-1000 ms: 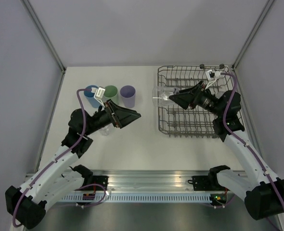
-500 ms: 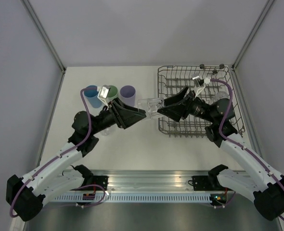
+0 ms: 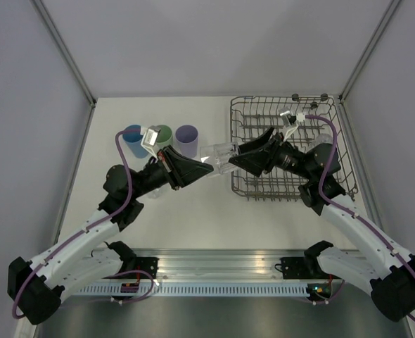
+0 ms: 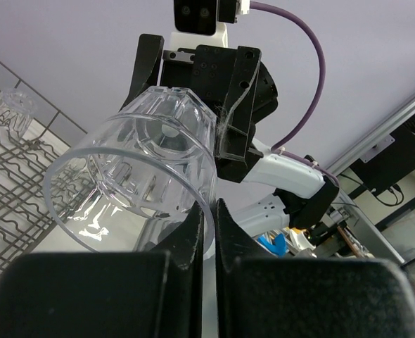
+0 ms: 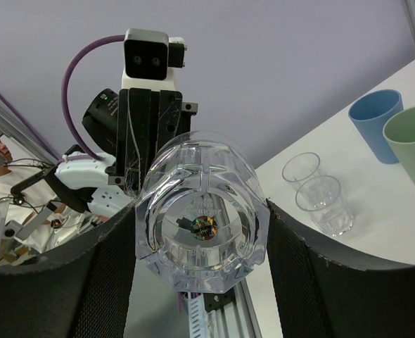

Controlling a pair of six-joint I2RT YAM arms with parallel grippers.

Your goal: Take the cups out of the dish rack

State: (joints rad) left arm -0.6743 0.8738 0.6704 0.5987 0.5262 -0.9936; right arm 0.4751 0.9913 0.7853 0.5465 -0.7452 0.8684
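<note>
A clear glass cup [image 3: 218, 153] hangs on its side in the air just left of the dish rack [image 3: 313, 113], held from both ends. My left gripper [image 3: 206, 164] is shut on its rim, the wall pinched between the fingers [image 4: 193, 232]. My right gripper [image 5: 202, 211] is shut on its base, one finger [image 5: 98, 274] on each side. Another clear cup [image 4: 10, 109] stands upside down in the dish rack [image 4: 24, 183]. On the table stand a blue cup [image 3: 132, 135], a green cup [image 3: 164, 132] and a lilac cup [image 3: 186, 138]. Two clear cups [image 5: 323, 204] stand close by the blue cup [image 5: 376, 123].
The cups on the table stand in a group at the back left, partly under my left arm. The rack takes up the back right, against the enclosure's wall. A metal rail [image 3: 214, 271] runs along the near edge between the arm bases.
My right gripper has carried the clear cup left from over the rack. My left gripper came in from the left and closed on its rim.
</note>
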